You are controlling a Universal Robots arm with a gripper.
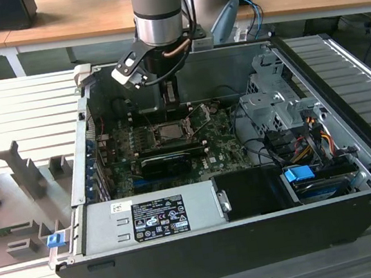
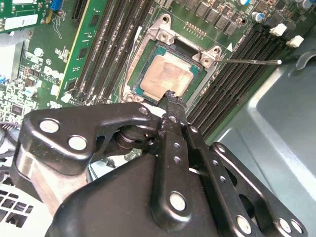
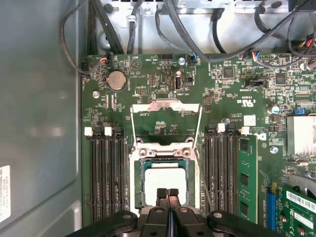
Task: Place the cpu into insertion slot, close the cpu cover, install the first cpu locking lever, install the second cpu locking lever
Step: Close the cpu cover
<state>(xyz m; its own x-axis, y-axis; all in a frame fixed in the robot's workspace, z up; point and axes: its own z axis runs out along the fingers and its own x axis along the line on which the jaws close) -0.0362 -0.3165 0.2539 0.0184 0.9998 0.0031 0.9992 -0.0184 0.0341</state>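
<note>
I see the arm [image 1: 159, 10] reaching down into the open case [image 1: 244, 252]. The gripper [image 1: 171, 106] is low over the socket in the middle of the board [image 1: 222, 151]. The cpu [image 1: 169, 131] sits there, just below the tool.

In the first wrist view the cpu [image 3: 165, 180] lies flat in the socket with its pale metal top up. The gripper [image 3: 168, 193] has its two fingers pressed together, with nothing between them. The tips are at the edge of the cpu. I cannot tell if they touch it.

The cover [image 3: 166, 105] is open. It is swung back from the socket and rests over the board [image 3: 163, 74] beyond it, and green board shows through its window.

In the second wrist view the closed tip of the gripper [image 2: 172, 98] is at one side of the cpu [image 2: 170, 74]. A thin lever [image 2: 252, 61] sticks out free over the memory slots [image 2: 237, 89], not locked down. One memory stick [image 3: 247, 177] stands in a slot beside the socket.
</note>
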